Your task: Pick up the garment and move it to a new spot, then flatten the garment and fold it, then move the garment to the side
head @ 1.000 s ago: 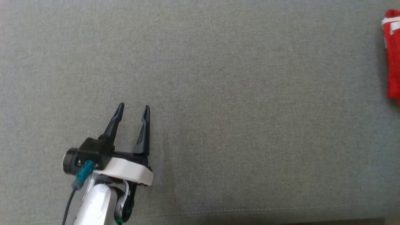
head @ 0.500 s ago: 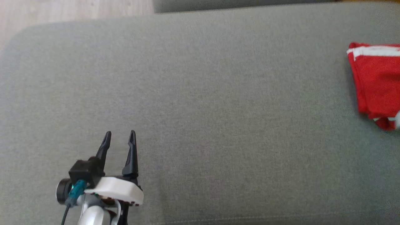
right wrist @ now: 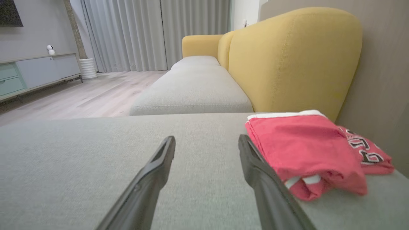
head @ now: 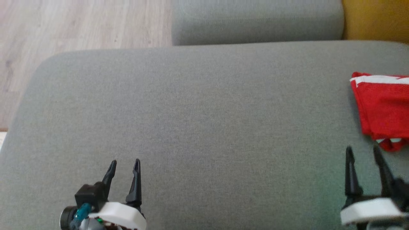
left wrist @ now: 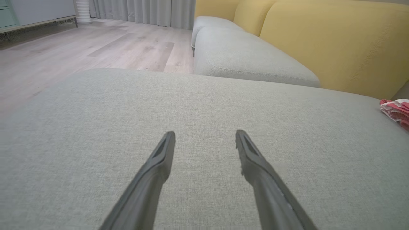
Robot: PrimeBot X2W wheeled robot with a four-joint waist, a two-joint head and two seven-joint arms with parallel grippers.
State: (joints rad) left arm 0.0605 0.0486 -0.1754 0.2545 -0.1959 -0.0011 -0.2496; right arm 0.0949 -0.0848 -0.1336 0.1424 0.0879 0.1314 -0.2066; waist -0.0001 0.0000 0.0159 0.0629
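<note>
Folded red garment (head: 381, 105) lying at the right edge of a wide grey seat cushion (head: 191, 121) in a living room.

Pale wooden floor (head: 80, 25) spreads beyond the cushion's far left corner, with grey curtains (right wrist: 143, 35) and a low pale-green sideboard (right wrist: 35, 73) further off past it. A yellow sofa backrest (right wrist: 287, 57) rises behind the cushion's far right side, and a second grey cushion (head: 255, 22) sits against its far edge. The garment, red with white trim and dark lettering, rests on the cushion. The right arm's fingers (head: 350, 172) hover at the cushion's near right, just short of the garment, spread wide and holding nothing. The left arm's fingers (head: 135, 182) hang over the cushion's near left, equally wide apart and empty, with plain grey fabric between them and the garment.
</note>
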